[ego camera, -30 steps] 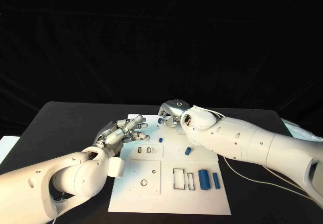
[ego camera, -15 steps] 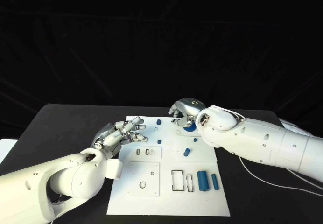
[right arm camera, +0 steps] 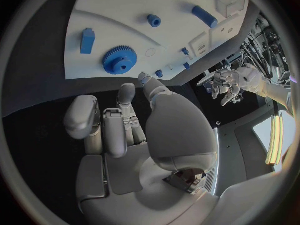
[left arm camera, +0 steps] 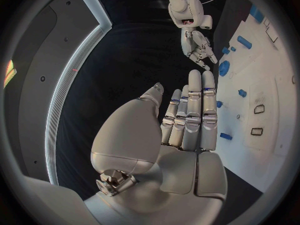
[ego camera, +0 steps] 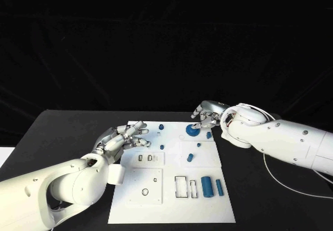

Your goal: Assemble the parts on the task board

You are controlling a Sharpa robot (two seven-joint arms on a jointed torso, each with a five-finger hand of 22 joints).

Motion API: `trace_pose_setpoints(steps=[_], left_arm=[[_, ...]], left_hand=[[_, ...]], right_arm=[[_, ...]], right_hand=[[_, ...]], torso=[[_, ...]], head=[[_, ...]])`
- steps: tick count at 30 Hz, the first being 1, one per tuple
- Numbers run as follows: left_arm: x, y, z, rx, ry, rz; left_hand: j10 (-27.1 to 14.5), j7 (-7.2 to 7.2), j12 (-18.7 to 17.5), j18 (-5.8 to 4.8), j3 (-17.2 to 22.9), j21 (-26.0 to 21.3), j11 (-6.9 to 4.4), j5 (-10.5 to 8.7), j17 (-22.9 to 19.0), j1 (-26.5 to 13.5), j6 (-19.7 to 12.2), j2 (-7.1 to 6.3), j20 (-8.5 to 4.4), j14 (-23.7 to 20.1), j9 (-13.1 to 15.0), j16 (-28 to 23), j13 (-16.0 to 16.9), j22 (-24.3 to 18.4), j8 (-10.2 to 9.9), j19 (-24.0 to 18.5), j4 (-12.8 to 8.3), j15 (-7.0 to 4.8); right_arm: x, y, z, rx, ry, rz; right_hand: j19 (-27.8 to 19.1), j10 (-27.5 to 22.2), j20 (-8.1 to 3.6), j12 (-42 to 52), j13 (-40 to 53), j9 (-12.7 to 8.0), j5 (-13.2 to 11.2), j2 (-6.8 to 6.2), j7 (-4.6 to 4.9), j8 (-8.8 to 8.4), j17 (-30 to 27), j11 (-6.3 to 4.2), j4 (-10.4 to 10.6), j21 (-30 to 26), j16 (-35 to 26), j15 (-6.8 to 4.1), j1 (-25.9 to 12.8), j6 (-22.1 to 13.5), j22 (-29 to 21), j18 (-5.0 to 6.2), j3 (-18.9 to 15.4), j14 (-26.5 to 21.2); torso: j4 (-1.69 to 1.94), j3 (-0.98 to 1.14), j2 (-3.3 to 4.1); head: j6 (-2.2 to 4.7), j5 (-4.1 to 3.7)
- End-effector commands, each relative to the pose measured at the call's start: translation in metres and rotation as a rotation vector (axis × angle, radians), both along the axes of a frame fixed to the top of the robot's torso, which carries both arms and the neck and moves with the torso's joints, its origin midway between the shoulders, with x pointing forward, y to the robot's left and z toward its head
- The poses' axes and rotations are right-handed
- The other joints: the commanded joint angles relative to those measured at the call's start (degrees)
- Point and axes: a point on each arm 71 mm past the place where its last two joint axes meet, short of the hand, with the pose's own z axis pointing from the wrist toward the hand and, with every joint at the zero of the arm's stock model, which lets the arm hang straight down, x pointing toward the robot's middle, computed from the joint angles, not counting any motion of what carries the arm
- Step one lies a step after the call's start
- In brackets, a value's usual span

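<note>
The white task board (ego camera: 171, 204) lies in the middle of the table. A blue gear (ego camera: 191, 130) lies flat at its far end, also seen as a toothed blue disc (right arm camera: 119, 59). My right hand (ego camera: 207, 115) hovers just right of the gear, its fingers pointing down, apart and holding nothing. My left hand (ego camera: 125, 137) floats over the board's left edge with its fingers stretched out and empty (left arm camera: 187, 120). Small blue pegs (ego camera: 190, 157) dot the middle of the board. Two blue cylinders (ego camera: 207, 185) lie near its right front.
Rectangular slots (ego camera: 184, 185) and a raised plate with holes (ego camera: 147, 185) take up the board's near half. A white cable (ego camera: 277, 180) trails on the table right of the board. Black table (ego camera: 62, 139) surrounds the board.
My right hand has moved right, and the blue gear it covered now lies in plain sight. The left hand has barely moved.
</note>
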Motion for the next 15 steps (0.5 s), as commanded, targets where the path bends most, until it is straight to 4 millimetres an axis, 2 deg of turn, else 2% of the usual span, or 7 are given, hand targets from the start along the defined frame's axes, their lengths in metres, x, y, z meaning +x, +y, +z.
trace_pose_setpoints(steps=[1, 15], left_arm=[[0.000, -0.002, 0.002, -0.018, -0.013, -0.019], [0.001, -0.001, 0.001, -0.015, -0.010, -0.018]], left_hand=[[-0.24, 0.08, -0.03, 0.46, 0.31, 0.22, 0.05, 0.24, 0.05, -0.49, -0.11, -0.02, -0.01, -0.47, 0.07, 0.19, -0.04, 0.09, -0.26, -0.52, 0.00, 0.12], [-0.24, 0.08, -0.03, 0.46, 0.31, 0.22, 0.05, 0.24, 0.05, -0.49, -0.11, -0.02, -0.01, -0.47, 0.07, 0.19, -0.04, 0.09, -0.26, -0.52, 0.00, 0.12]], right_arm=[[0.001, -0.003, -0.007, -0.016, 0.079, -0.023], [0.003, 0.001, -0.023, -0.069, 0.099, -0.012]], right_hand=[[0.01, -0.43, 0.31, 1.76, 2.18, 0.04, 0.23, 0.23, 0.07, 0.27, 0.41, 0.17, 0.19, 0.53, 0.32, 0.31, 0.54, -0.20, 0.41, -0.75, -0.45, 3.39], [0.13, 0.51, 0.50, 6.74, 8.12, 0.09, 0.27, 0.74, 0.12, 0.55, 1.63, 0.29, 0.47, 1.45, 1.10, 0.42, 1.48, -0.20, 1.66, -0.93, -1.28, 3.53]], torso=[[0.02, -0.10, -0.01], [0.06, -0.14, 0.03]], head=[[-0.14, -0.13], [-0.59, 0.03]])
